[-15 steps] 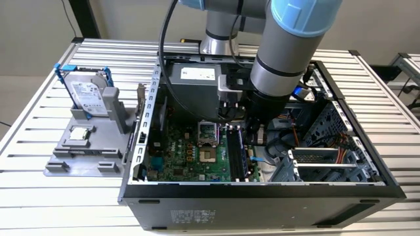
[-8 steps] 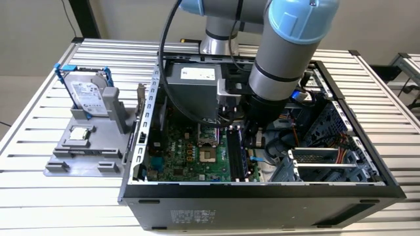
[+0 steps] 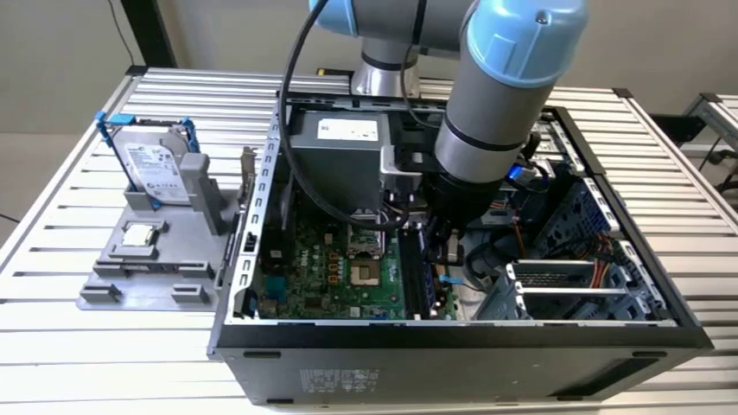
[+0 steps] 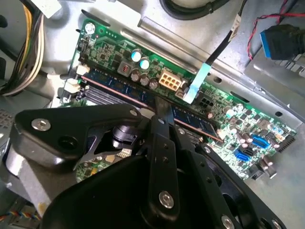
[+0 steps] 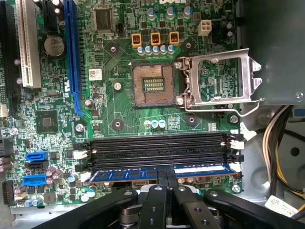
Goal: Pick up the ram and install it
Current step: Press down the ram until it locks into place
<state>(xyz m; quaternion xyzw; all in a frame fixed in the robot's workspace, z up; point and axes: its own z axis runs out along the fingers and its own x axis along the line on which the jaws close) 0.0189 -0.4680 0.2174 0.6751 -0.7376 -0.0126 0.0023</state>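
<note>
Gripper (image 5: 167, 177): clamped on the ram's middle, fingers together.
Ram (image 5: 124, 174): lying along the outermost memory slot (image 5: 157, 162) on the motherboard (image 5: 119, 109), inside the open computer case (image 3: 461, 333).

The exterior view looks down at you from above the open computer case (image 3: 461, 333), well back. Both wrist views sit close behind your gripper (image 5: 167, 172), facing past its fingertips onto the motherboard (image 5: 119, 105); they share the memory slots (image 5: 157, 148).
</note>
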